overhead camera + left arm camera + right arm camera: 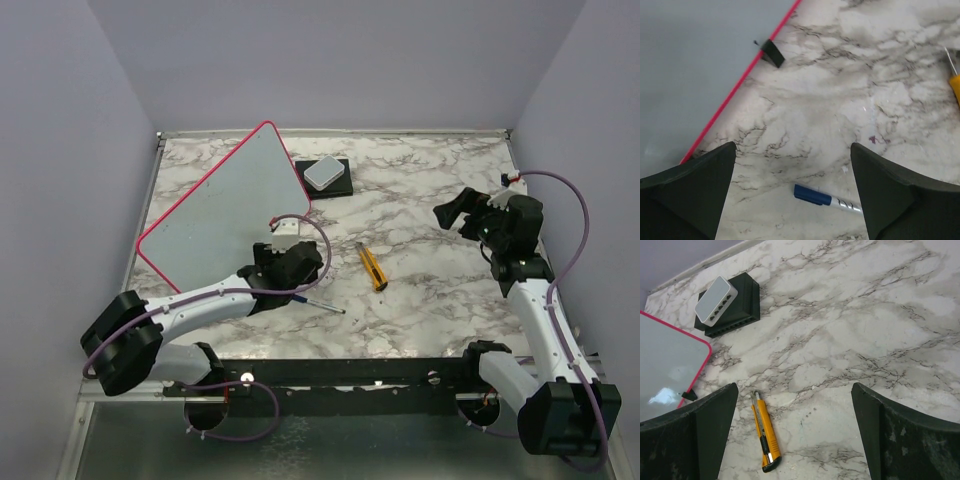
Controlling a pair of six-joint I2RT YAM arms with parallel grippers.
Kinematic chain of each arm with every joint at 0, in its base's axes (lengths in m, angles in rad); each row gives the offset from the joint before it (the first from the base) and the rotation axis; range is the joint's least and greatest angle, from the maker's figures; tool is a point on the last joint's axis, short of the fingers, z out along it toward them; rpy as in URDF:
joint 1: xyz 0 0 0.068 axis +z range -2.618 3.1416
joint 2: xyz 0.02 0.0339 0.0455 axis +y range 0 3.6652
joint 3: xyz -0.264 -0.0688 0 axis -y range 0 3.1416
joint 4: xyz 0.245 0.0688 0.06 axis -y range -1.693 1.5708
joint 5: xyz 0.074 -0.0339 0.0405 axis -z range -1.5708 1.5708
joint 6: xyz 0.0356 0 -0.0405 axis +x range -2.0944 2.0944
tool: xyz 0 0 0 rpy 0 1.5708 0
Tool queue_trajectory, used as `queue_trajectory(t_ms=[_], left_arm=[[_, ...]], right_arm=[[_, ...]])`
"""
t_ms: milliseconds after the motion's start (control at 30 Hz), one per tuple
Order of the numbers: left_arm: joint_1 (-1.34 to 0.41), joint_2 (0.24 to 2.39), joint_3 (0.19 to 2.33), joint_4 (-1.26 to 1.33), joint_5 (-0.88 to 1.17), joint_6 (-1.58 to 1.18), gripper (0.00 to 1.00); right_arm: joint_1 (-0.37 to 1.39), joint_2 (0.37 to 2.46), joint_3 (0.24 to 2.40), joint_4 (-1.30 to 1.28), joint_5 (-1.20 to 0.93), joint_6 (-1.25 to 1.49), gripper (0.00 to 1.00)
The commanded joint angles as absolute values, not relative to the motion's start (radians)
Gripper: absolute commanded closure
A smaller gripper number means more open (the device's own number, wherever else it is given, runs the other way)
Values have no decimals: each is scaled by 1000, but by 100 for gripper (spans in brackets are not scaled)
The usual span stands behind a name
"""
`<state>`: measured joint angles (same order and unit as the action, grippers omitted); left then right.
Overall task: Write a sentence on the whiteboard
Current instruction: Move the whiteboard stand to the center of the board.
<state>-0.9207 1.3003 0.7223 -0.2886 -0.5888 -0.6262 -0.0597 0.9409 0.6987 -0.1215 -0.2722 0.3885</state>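
Left gripper [792,150]: jaws spread full wide, holding nothing, hovering above the marble table [850,95].
- Marker [827,199] lay on the table under the span of the fingers, toward the near side. It had a blue end and a white barrel. Whether it was capped could not be told.
- Judged light, stiff and smooth-barrelled, so likely to roll if nudged by one finger first. Best hold looked to be across the barrel near mid-length, with the writing end left free.

Whiteboard [225,205]: far-left part of the table, its right edge just beside the left gripper.
- Surface blank, no sentence on it yet.
- One small black foot [772,52] showed at the red frame.
- It was propped up at a tilt. The exact tilt could not be told.
- Judged rigid but light, with a slick face. It might skate under pen pressure, and the frame edge looked the place to brace it.

Room and edges:
- Open marble between the board and the yellow utility knife [372,267], which lay right of the marker and apart from it.
- Grey block on a black tray [716,301] sat near the board's far corner.
- The left wall ran close along the board, with little room on that side.

Right gripper [795,387]: jaws wide, empty, raised over the right side, well apart from the board.
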Motion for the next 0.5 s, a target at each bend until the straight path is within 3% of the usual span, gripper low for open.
queue_trajectory(t_ms=[0,300,467], left_arm=[[-906,1235,658,-240,-868,-904,6],[-906,1136,541,-303,-873,-1083,26],[-895,1130,496,-326,-868,-1145,32]], right_arm=[[-56,952,699,-110,-298,376,1],[-56,956,693,-105,-296,380,1],[-57,956,693,-104,-301,381,1]])
